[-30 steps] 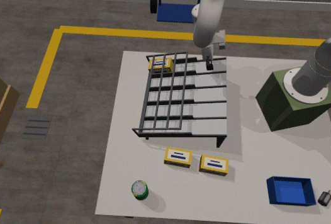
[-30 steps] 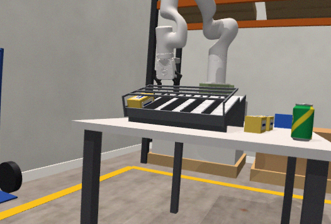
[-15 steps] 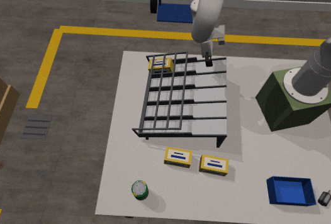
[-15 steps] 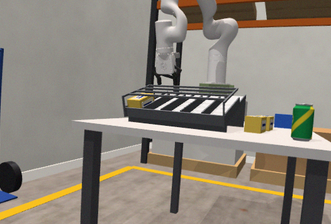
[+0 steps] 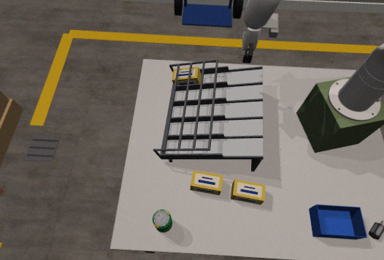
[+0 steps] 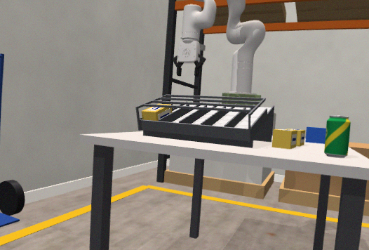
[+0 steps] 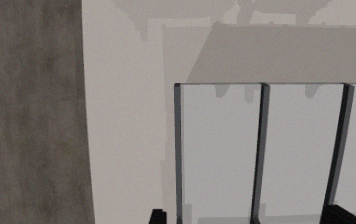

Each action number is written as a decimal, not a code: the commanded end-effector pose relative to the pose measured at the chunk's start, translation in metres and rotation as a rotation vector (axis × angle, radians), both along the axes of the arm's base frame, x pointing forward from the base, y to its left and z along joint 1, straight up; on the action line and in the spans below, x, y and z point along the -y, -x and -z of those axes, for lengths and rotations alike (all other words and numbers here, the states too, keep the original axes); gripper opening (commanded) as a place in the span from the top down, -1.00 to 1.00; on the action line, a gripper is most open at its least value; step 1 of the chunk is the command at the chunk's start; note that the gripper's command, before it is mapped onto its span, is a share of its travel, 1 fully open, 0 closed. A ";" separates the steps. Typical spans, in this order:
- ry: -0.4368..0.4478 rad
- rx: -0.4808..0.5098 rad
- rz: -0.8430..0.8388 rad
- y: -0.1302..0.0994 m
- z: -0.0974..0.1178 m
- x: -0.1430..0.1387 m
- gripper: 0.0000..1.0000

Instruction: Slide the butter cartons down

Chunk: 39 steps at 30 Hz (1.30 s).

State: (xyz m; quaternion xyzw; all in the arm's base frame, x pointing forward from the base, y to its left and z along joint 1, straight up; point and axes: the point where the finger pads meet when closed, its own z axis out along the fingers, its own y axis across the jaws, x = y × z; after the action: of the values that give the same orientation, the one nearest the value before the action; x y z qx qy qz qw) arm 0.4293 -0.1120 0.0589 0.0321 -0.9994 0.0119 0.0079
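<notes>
Black two-finger gripper (image 5: 247, 58) (image 6: 188, 71) (image 7: 245, 216): spread, empty | yellow cardboard butter cartons (image 5: 206, 182) (image 5: 248, 191) (image 6: 284, 138) (image 6: 301, 137), six o'clock of shelf: approach squarely, lift level, release gently at another lane's top
</notes>
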 end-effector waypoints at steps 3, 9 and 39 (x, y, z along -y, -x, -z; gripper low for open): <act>-0.017 0.023 -0.002 0.000 -0.010 -0.001 -1.00; -0.001 0.007 0.000 -0.001 -0.003 0.000 -0.80; -0.008 0.015 0.029 0.012 -0.004 -0.069 -0.80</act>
State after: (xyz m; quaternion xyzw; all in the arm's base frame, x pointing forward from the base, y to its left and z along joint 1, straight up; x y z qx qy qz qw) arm 0.4289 -0.1106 0.0614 0.0312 -0.9994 0.0110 0.0045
